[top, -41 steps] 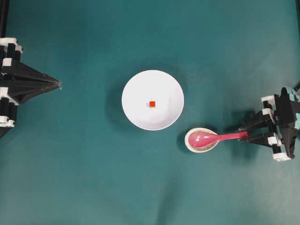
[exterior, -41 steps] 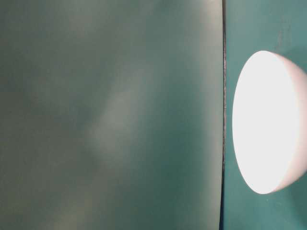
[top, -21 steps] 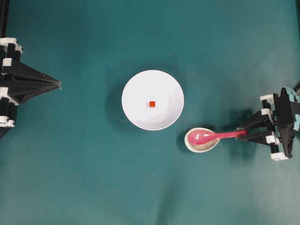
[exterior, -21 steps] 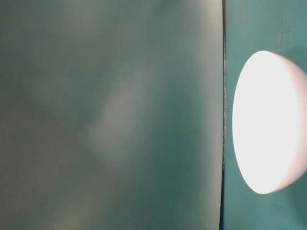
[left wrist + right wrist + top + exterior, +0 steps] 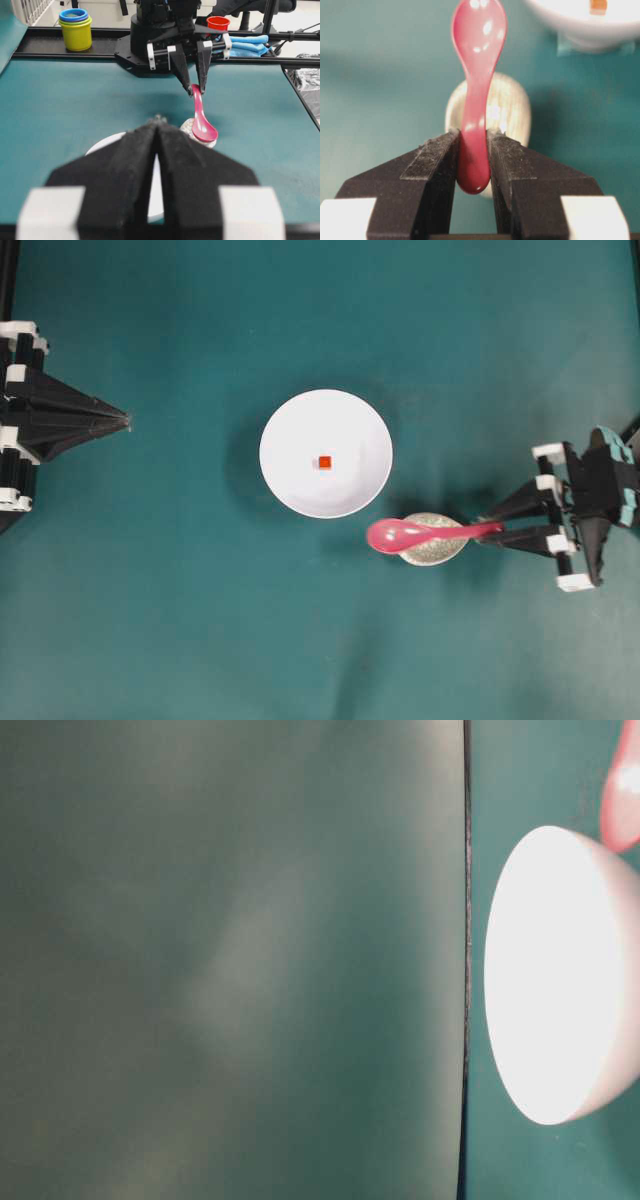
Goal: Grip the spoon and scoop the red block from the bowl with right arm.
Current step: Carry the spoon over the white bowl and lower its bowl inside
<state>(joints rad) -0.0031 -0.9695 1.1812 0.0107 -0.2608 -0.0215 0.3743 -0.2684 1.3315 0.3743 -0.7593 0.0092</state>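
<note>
My right gripper [image 5: 488,529] is shut on the handle end of the pink spoon [image 5: 420,533] and holds it above the table. The scoop hangs just left of the small speckled dish [image 5: 435,548], below the white bowl's [image 5: 290,430] lower right rim. The right wrist view shows the handle [image 5: 475,135] pinched between the two fingers. The tiny red block [image 5: 324,462] lies in the middle of the bowl, apart from the spoon. The spoon also shows in the left wrist view [image 5: 201,120]. My left gripper [image 5: 126,421] is shut and empty at the far left.
The speckled beige dish [image 5: 507,112] sits directly under the spoon's handle. Beyond the table's far edge in the left wrist view stand stacked yellow and blue cups [image 5: 75,28], a red cup [image 5: 217,22] and a blue cloth [image 5: 250,44].
My right gripper has lifted the spoon out of the speckled dish and carried it left toward the bowl. The left arm, the bowl and the block have not moved.
</note>
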